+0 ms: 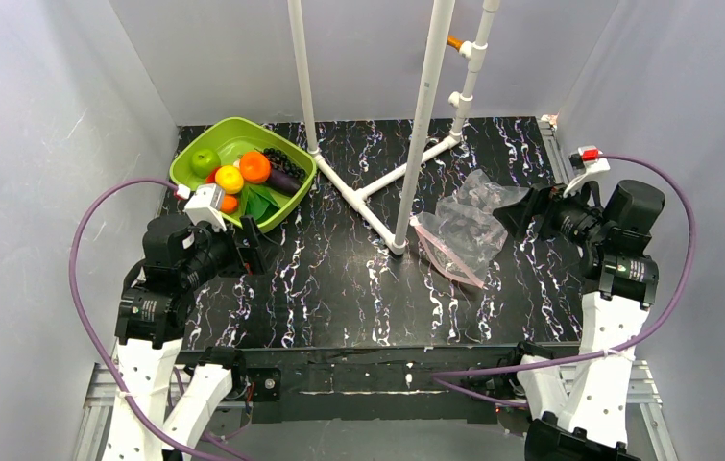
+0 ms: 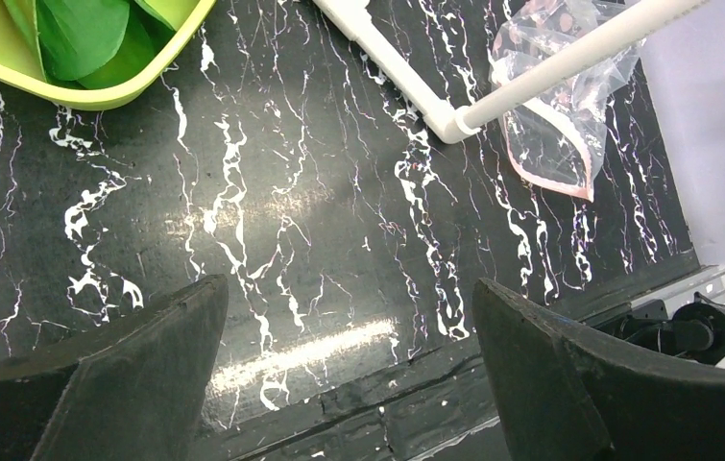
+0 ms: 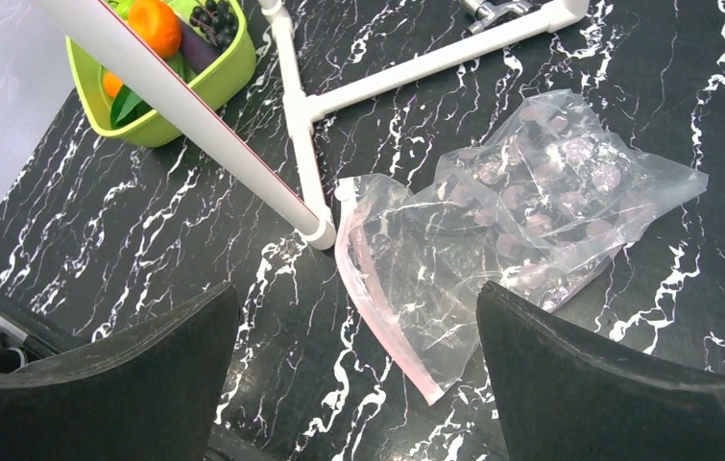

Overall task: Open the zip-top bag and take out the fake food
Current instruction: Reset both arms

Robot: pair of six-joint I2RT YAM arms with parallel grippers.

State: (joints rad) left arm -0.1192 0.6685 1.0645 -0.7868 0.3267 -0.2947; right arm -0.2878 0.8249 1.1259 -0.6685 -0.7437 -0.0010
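The zip-top bag lies flat and crumpled on the black marbled table, right of the pipe foot, with nothing showing inside it. Its pink zip strip faces the near edge, and the bag also shows in the left wrist view. The fake food sits in the lime-green tray: green apple, orange, lemon, eggplant, grapes and leafy vegetable. My left gripper is open and empty just in front of the tray. My right gripper is open and empty above the bag's right side.
A white pipe frame stands mid-table, its foot bars running along the table beside the bag. Grey walls close in on left, right and back. The table's front edge lies near the arm bases.
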